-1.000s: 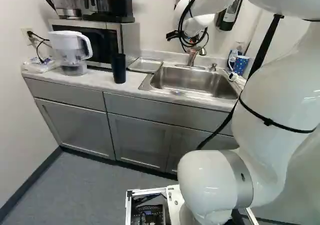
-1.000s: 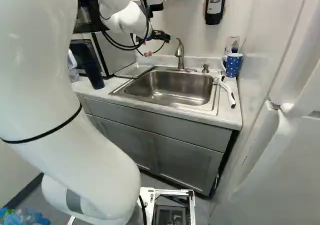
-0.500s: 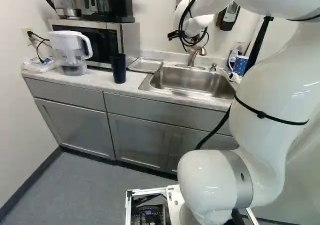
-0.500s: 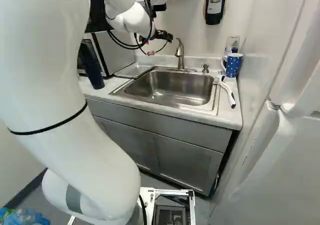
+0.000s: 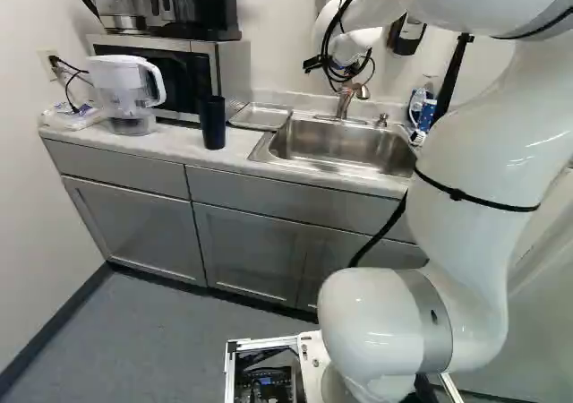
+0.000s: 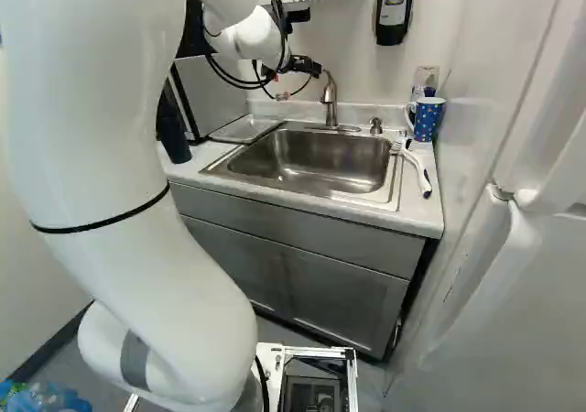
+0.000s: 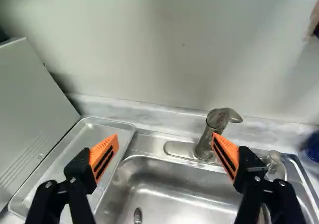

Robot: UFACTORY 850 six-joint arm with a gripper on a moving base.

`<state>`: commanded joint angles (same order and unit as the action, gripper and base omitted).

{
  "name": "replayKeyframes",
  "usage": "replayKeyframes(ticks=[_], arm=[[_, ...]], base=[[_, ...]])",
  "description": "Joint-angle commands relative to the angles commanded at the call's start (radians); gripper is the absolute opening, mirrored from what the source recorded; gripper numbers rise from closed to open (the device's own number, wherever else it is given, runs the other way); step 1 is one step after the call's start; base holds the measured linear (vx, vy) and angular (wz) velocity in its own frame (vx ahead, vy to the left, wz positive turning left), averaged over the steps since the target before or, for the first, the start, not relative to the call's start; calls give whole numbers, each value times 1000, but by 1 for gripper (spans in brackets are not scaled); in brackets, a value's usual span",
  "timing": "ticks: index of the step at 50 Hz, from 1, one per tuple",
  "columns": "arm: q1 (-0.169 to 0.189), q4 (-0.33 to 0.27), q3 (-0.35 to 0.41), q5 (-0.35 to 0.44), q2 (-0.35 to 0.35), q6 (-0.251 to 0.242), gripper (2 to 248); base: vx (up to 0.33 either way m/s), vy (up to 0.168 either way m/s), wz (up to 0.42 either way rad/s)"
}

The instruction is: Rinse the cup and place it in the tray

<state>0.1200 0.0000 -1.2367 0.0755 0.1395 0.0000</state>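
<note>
Arm (image 6: 92, 156) is creeping toward the faucet (image 7: 204, 144) since the earlier frame, its big links shifting rightward in the right base view; base, mug and tumbler are holding position. Jaws are standing wide open, gripping nothing, with the orange pads (image 7: 103, 157) well apart and the faucet showing close to one of them. Polka-dot mug (image 6: 428, 119), probably the cup meant, is standing upright on the counter (image 6: 412, 209) beyond the sink's (image 6: 307, 160) far corner; dark tumbler (image 5: 213, 123) is standing near the microwave (image 5: 170, 76). Tray (image 7: 75, 157) is lying beside the sink.

Step, as judged: approaching, mug not yet collected. Good practice would be keeping the jaws high while clearing the faucet, then descending squarely over the mug, pads straddling its walls and avoiding its sink-facing handle. Brush (image 6: 419, 169) is lying close by, so a low sweep would be risking a snag. Gentle closing should be preventing tipping.
</note>
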Motion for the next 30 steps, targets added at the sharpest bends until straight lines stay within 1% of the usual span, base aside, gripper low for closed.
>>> replayKeyframes(ticks=[30], arm=[[23,0,-74,-30,68,0,247]], base=[[0,0,0]])
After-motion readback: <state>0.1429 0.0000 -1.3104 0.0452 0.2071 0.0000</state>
